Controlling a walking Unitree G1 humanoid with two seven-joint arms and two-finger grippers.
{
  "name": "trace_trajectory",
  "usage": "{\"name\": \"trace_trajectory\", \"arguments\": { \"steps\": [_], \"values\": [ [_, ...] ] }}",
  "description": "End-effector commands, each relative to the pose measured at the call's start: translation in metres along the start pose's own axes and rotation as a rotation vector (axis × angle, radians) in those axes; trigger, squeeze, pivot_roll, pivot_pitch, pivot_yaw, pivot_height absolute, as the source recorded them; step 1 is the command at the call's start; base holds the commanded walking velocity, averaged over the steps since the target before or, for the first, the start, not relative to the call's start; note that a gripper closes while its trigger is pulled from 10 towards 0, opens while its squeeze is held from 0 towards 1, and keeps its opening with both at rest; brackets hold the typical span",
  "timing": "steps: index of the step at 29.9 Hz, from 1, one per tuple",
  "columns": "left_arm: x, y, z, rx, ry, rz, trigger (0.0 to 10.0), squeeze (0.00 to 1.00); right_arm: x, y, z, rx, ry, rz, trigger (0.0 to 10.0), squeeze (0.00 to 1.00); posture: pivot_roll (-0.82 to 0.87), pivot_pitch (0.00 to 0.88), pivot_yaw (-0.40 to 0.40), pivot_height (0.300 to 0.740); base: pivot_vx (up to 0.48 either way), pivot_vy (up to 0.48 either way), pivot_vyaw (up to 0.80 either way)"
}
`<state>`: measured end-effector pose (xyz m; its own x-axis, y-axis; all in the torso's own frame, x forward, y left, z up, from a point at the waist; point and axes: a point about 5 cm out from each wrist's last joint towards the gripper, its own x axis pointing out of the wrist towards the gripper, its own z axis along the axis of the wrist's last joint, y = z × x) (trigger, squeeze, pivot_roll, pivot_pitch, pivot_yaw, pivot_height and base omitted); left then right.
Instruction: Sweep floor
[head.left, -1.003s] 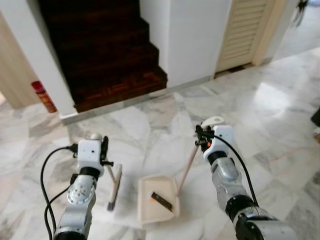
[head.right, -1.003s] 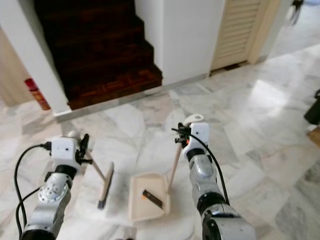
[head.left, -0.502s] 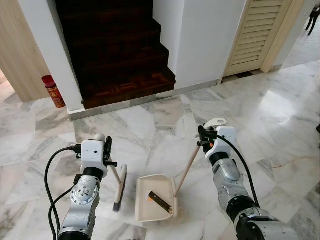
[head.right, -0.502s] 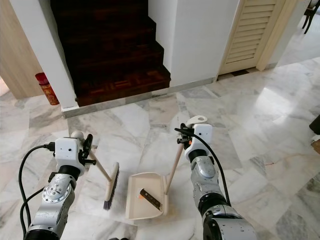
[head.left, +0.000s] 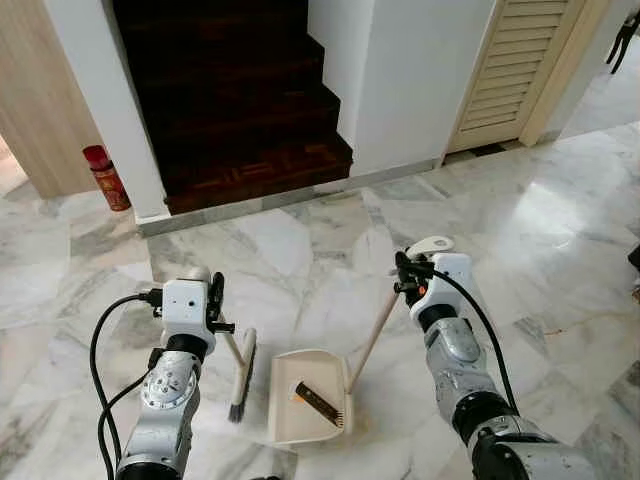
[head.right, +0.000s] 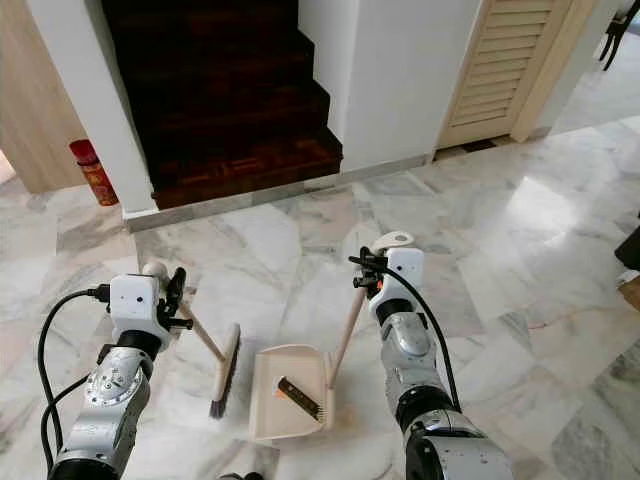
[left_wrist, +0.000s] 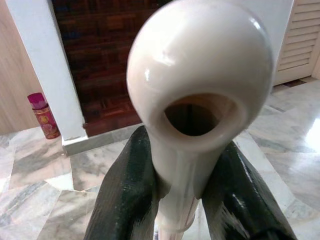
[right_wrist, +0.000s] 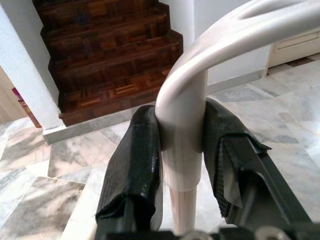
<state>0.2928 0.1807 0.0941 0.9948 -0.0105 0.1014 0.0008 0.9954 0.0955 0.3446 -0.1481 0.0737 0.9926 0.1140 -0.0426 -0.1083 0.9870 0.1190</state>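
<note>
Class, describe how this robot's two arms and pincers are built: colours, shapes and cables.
Both arms are jointed silver metal with black rings. Each wrist ends in a white box-shaped housing. A black cable loops from each housing down along its arm. The left pincer and right pincer each have two long, black, padded fingers.

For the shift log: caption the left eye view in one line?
Left gripper holds the broom, right gripper the dustpan, dark debris inside, before the stairs.

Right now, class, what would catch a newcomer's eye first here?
The cream dustpan on the marble floor between the arms, a dark scrap inside, its handle clamped in the right tool. Beside it, the left tool grips the brush; dark wooden stairs rise behind.
</note>
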Motion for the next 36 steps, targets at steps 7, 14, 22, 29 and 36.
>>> {"name": "trace_trajectory", "arguments": {
  "steps": [7, 14, 22, 29, 36],
  "values": [
    [0.0038, 0.0018, 0.0139, -0.012, -0.067, 0.017, 10.0, 0.00, 0.0052, 0.0014, 0.0110, 0.012, -0.042, 0.012, 10.0, 0.00, -0.02, 0.005, -0.015, 0.740, 0.000, 0.395, 0.00],
    [0.0037, 0.0029, 0.0134, -0.011, -0.064, 0.021, 10.0, 0.00, 0.0057, 0.0031, 0.0111, 0.015, -0.040, 0.023, 10.0, 0.00, -0.02, 0.010, -0.014, 0.740, 0.000, 0.409, 0.00],
    [0.0037, 0.0052, 0.0135, -0.009, -0.063, 0.025, 10.0, 0.00, 0.0054, 0.0052, 0.0099, 0.021, -0.038, 0.031, 10.0, 0.00, -0.02, 0.012, -0.010, 0.740, 0.000, 0.408, 0.00],
    [0.0036, 0.0051, 0.0139, -0.010, -0.061, 0.023, 10.0, 0.00, 0.0052, 0.0056, 0.0095, 0.028, -0.037, 0.035, 10.0, 0.00, -0.02, 0.013, -0.009, 0.740, 0.000, 0.409, 0.00],
    [0.0033, 0.0049, 0.0138, -0.010, -0.060, 0.023, 10.0, 0.00, 0.0050, 0.0055, 0.0092, 0.031, -0.035, 0.038, 10.0, 0.00, -0.02, 0.016, -0.010, 0.740, 0.000, 0.408, 0.00]
  ]
}}
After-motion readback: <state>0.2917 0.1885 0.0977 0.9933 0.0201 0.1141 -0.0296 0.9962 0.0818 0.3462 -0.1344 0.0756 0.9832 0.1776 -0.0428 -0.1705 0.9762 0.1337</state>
